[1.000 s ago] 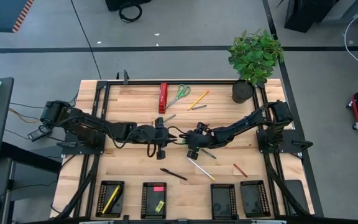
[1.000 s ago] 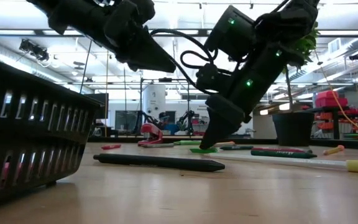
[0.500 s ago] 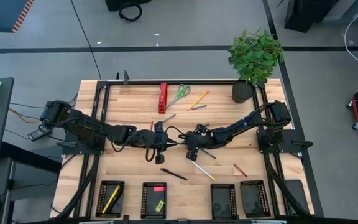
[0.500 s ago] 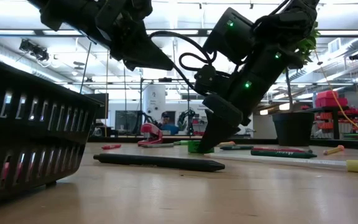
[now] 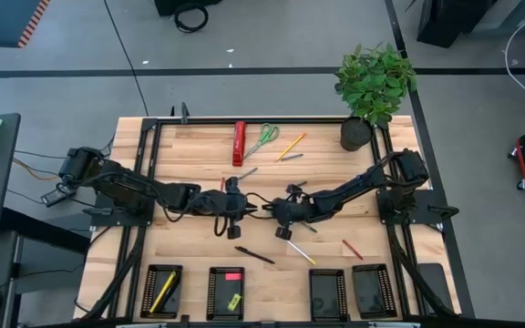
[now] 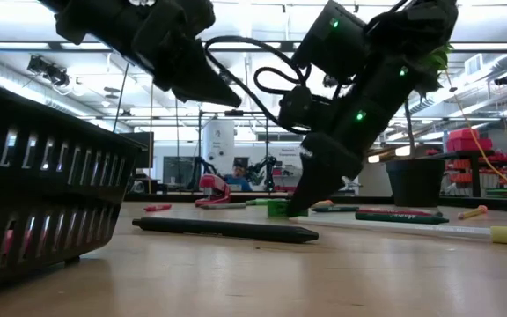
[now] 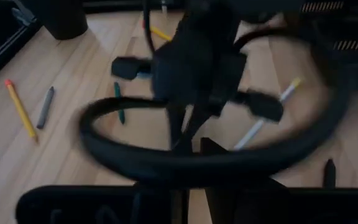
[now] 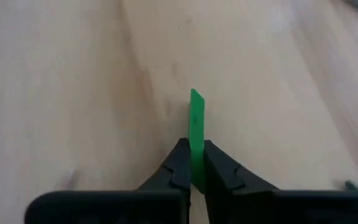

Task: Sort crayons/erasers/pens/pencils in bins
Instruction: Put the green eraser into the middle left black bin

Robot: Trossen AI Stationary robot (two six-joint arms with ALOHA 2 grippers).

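Note:
My right gripper (image 8: 191, 149) is shut on the green eraser (image 8: 196, 118) at the middle of the table (image 5: 190, 237); in the low view the eraser (image 6: 277, 208) shows just beside the fingertips, low over the wood. My left gripper (image 6: 234, 97) hangs higher, right beside it, tapering to one point, with nothing between its fingers. Four black bins line the near edge: one (image 5: 161, 291) holds a yellow pencil, one (image 5: 227, 292) holds a pink and a yellow eraser, two (image 5: 328, 293) (image 5: 372, 290) stand to the right. A black pen (image 5: 255, 255), a whitish pencil (image 5: 299, 251) and a red crayon (image 5: 353, 249) lie flat. My right gripper pinches the green eraser's two flat faces (image 8: 196, 163) between its two fingers, at the eraser's near end. The fingers slant down from the table's right. The eraser stands on edge and sticks out past the fingertips; whether it touches the wood, I cannot tell.
At the far edge lie a red bar-shaped tool (image 5: 239, 143), green-handled scissors (image 5: 262, 138) and a yellow pencil (image 5: 292, 146). A potted plant (image 5: 372, 87) stands at the far right corner. The black pen, the whitish pencil and the red crayon lie between the arms and the bins.
My right gripper has shut on the green eraser. The eraser lay flat on the table under the open fingers a second ago; now it stands on edge between them.

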